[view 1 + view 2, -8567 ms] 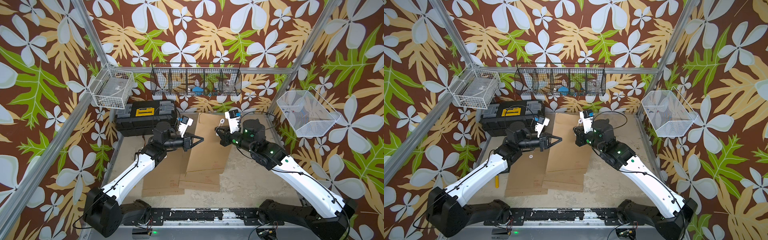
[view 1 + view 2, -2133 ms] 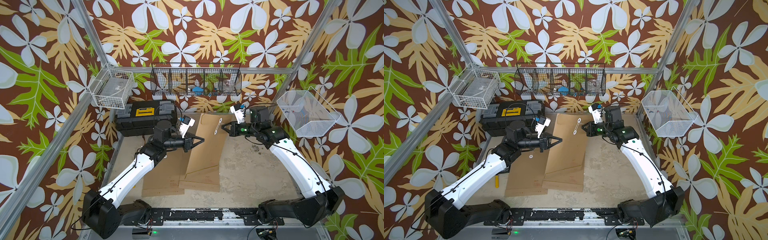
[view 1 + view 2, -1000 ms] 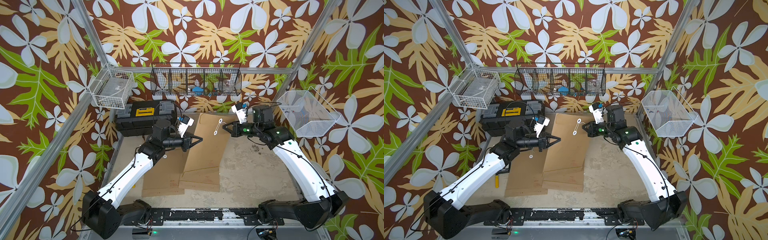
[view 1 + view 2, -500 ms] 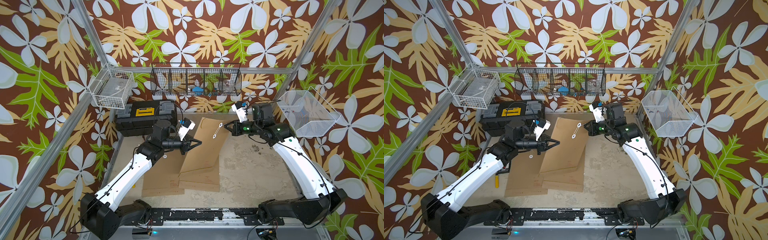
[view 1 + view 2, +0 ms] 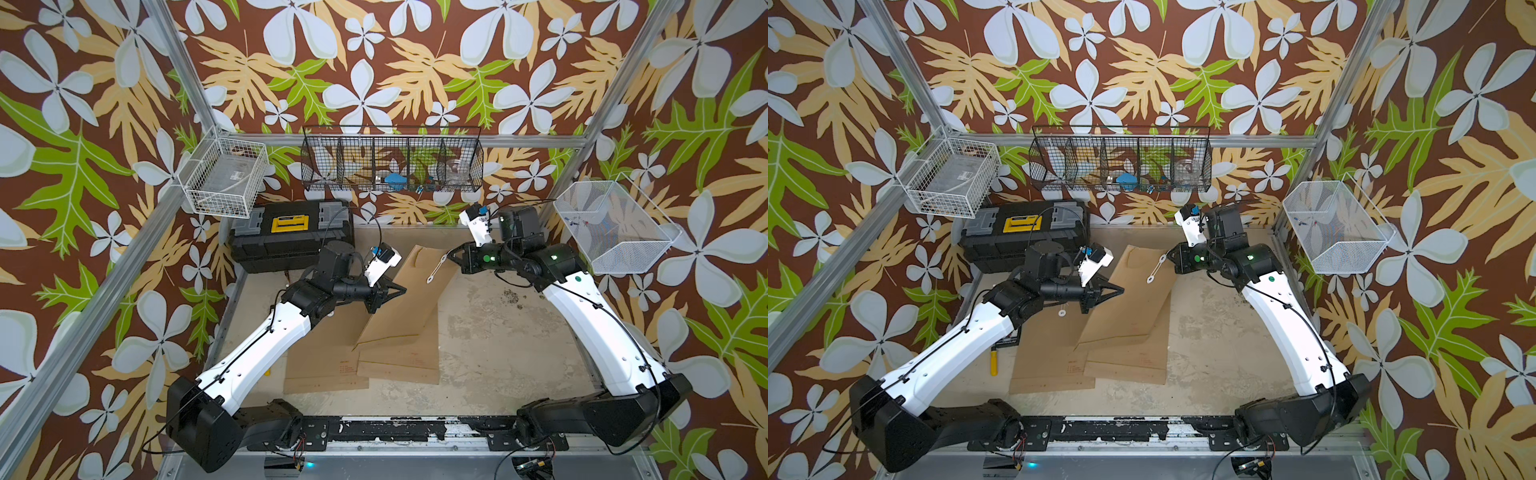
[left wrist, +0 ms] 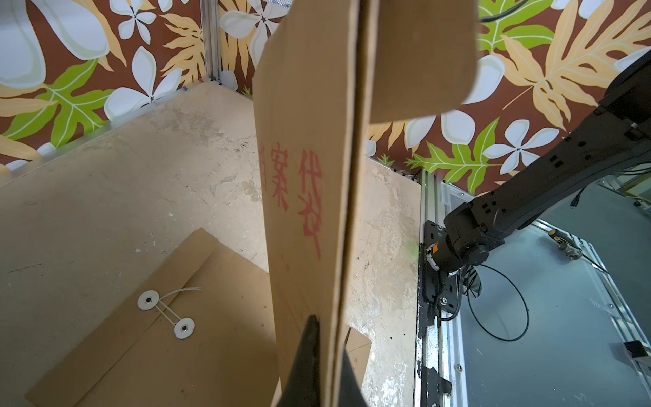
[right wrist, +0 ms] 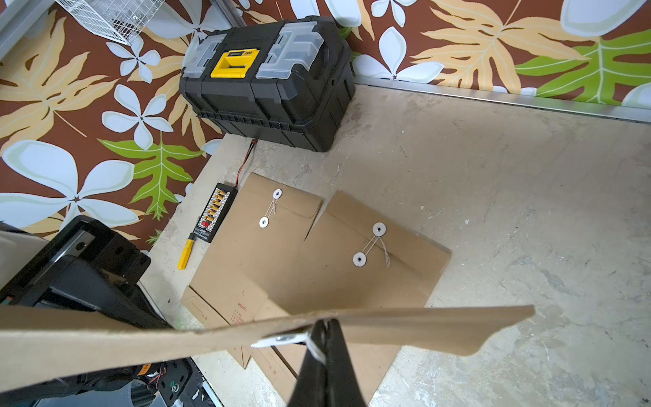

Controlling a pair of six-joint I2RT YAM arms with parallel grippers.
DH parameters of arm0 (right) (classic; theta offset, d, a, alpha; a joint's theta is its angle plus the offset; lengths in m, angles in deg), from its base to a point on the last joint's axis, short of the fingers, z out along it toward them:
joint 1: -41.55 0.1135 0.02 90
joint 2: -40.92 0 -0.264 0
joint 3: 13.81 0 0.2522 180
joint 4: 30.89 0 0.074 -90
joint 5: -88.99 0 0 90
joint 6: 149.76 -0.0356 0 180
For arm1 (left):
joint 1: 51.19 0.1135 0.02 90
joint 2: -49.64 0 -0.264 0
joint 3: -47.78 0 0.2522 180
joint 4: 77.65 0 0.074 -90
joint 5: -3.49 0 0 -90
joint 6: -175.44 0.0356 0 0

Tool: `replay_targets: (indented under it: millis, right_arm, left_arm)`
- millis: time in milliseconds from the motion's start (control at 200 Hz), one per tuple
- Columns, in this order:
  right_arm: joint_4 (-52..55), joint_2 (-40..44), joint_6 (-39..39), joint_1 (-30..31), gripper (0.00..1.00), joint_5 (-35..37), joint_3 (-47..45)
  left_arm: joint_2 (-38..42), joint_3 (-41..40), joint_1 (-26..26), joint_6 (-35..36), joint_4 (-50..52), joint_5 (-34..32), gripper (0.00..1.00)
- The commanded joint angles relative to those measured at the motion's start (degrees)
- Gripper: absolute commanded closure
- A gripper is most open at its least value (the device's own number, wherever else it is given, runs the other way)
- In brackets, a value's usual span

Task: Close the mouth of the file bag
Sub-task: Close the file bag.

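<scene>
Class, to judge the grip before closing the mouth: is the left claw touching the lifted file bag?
Touching. The left wrist view shows the left claw shut on the edge of the file bag, no gap.

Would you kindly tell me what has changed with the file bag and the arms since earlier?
The file bag, already held up before, has now turned and tilted somewhat, lifted by the left gripper clamped on its side. The right arm swung outward to the right; the right gripper pinches the flap by the string. The two other bags and the toolbox stayed put.
</scene>
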Motion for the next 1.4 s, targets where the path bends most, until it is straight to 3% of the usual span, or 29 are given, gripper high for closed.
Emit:
replay_targets:
  millis: [0,465,576,676,846,1391]
  right_arm:
    - [-0.19,-0.07,0.05,0.87,1.0,0.55,0.68]
    - [-0.72,-1.34,-1.5,4.4,0.99,-2.78,2.62]
    - [-0.4,-1.1,-1.71,4.45,0.92,-2.54,3.4]
    - [0.36,-1.13,-1.71,4.45,0.91,-2.18,4.79]
    - [0.34,-1.21,-1.71,5.22,1.0,-2.16,4.76]
    - [-15.45,3.82,-10.54,5.4,1.0,-16.52,-12.18]
  left_arm:
    - [-0.41,0.24,-0.31,0.88,2.2,-1.77,1.0]
    - [-0.97,0.18,-1.41,0.53,1.97,-1.38,1.0]
    - [-0.82,0.1,-1.49,0.35,1.97,-1.33,1.0]
    - [-0.68,-0.01,-1.49,0.26,1.92,-1.24,1.0]
    - [-0.64,0.08,-1.58,-0.3,1.51,-1.75,1.0]
    - [-0.33,-0.64,-1.41,-8.25,-8.7,-6.41,1.0]
